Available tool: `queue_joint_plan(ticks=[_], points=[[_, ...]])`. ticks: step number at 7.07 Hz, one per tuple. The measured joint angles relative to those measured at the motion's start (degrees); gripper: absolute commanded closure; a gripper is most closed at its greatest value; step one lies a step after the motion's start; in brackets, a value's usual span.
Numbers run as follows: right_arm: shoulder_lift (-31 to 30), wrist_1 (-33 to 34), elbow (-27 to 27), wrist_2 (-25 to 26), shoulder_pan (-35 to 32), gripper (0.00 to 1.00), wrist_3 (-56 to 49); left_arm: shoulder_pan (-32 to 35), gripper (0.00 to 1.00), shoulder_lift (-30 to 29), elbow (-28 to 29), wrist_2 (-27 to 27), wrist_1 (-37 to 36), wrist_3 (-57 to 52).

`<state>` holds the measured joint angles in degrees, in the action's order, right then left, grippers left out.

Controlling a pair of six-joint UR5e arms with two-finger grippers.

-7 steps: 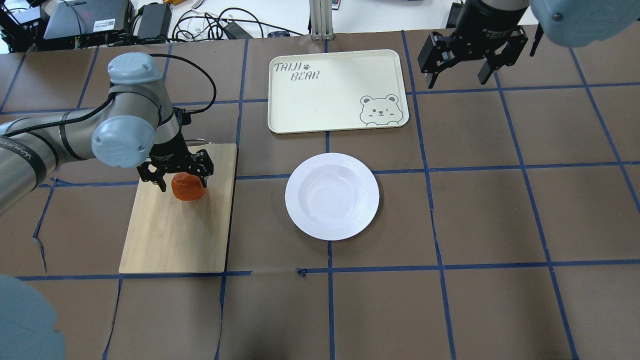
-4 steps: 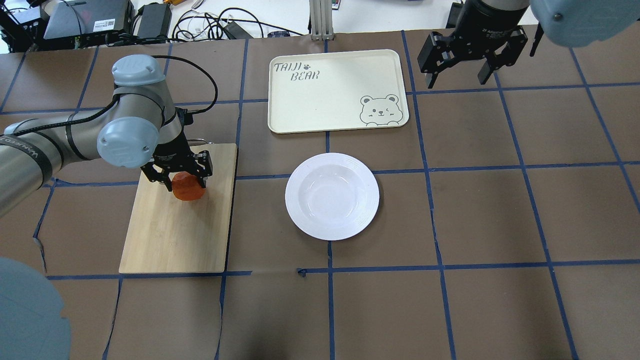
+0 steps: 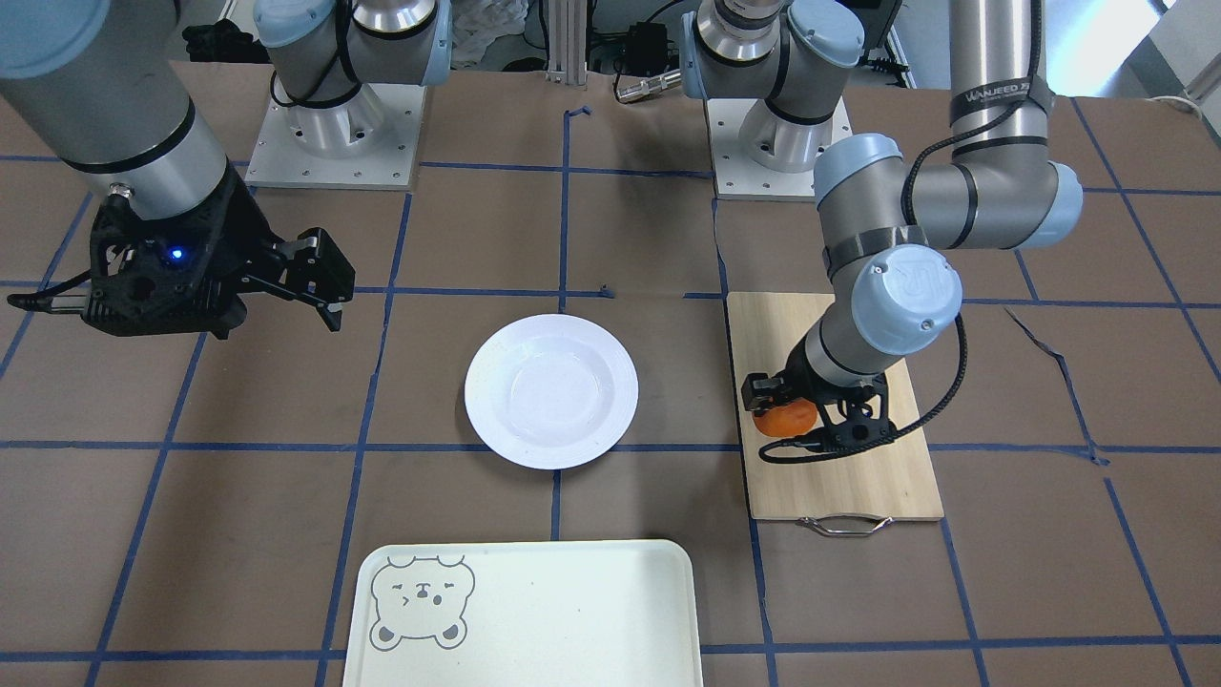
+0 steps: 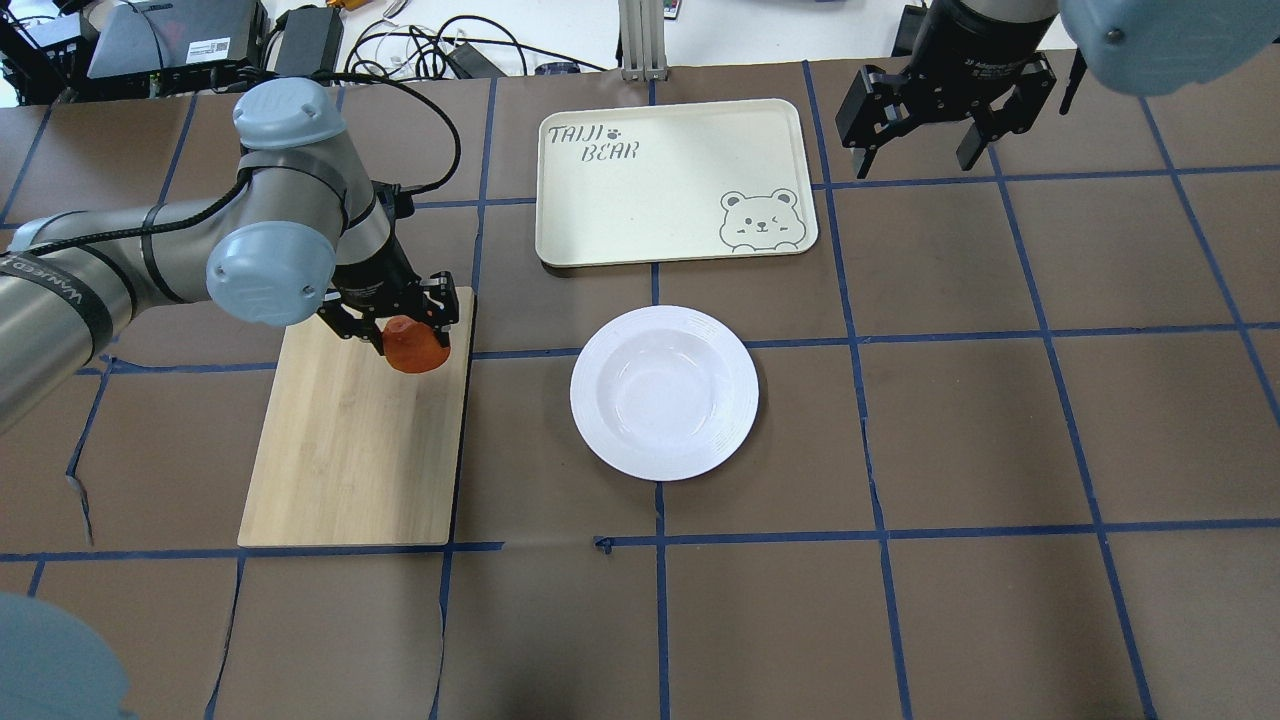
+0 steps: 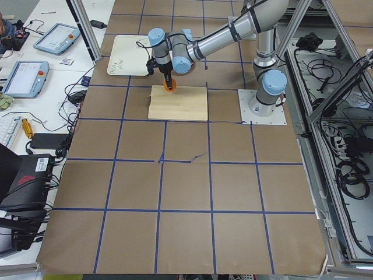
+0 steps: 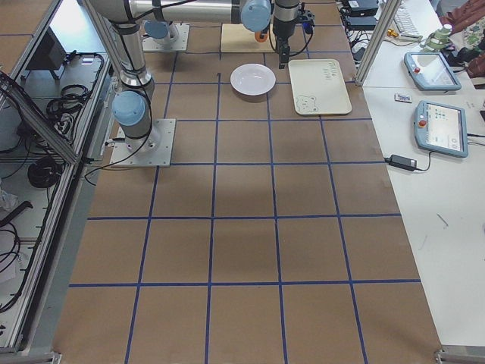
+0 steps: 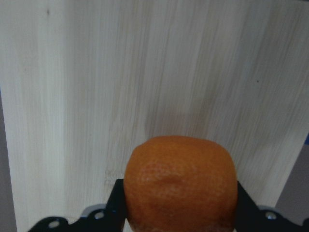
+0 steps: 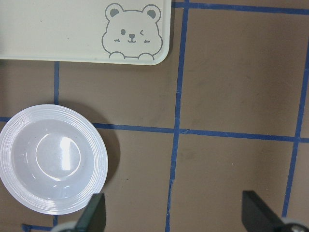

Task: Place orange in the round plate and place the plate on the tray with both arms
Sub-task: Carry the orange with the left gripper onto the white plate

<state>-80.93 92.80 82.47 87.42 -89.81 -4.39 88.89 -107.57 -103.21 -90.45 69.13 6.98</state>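
Orange (image 4: 417, 350) pinched in left gripper (image 4: 411, 338) over cutting board (image 4: 350, 460) | right gripper (image 4: 915, 158) splayed

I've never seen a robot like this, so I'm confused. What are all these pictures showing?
It's a robot with a left arm and a right arm, each ending in a two-finger gripper. Cameras watch it from above, from the front, from both table ends and from each wrist. On the brown table lie a wooden board, a white plate and a tray with a bear on it. The left gripper is shut on the orange, over the board. The right gripper hangs open near the tray, holding nothing.
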Motion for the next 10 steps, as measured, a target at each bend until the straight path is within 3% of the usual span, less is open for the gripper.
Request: queue_joint_plan(ticks=[3,5,7,8,9,10], points=[[-0.01,0.07,0.22,0.18,-0.01,0.00,0.00,13.22,0.99,-0.04,0.14,5.56,0.77,20.07],[-0.02,0.09,0.23,-0.05,-0.01,0.00,0.02,19.62,0.98,-1.19,0.12,8.64,-0.45,24.51],[0.03,0.40,1.07,-0.31,0.12,0.00,0.02,21.10,0.97,-3.04,-0.03,11.71,-4.29,26.53],[0.15,0.92,2.24,-0.51,0.19,0.00,0.02,21.20,0.56,-4.51,0.01,12.04,-7.21,27.02],[0.39,2.93,4.10,-0.68,0.22,0.00,0.02,21.22,0.01,-6.20,0.12,12.11,-10.43,27.71],[0.70,6.91,6.66,-1.57,0.24,0.00,0.00,21.23,0.00,-7.00,0.16,11.85,-12.25,28.76]])
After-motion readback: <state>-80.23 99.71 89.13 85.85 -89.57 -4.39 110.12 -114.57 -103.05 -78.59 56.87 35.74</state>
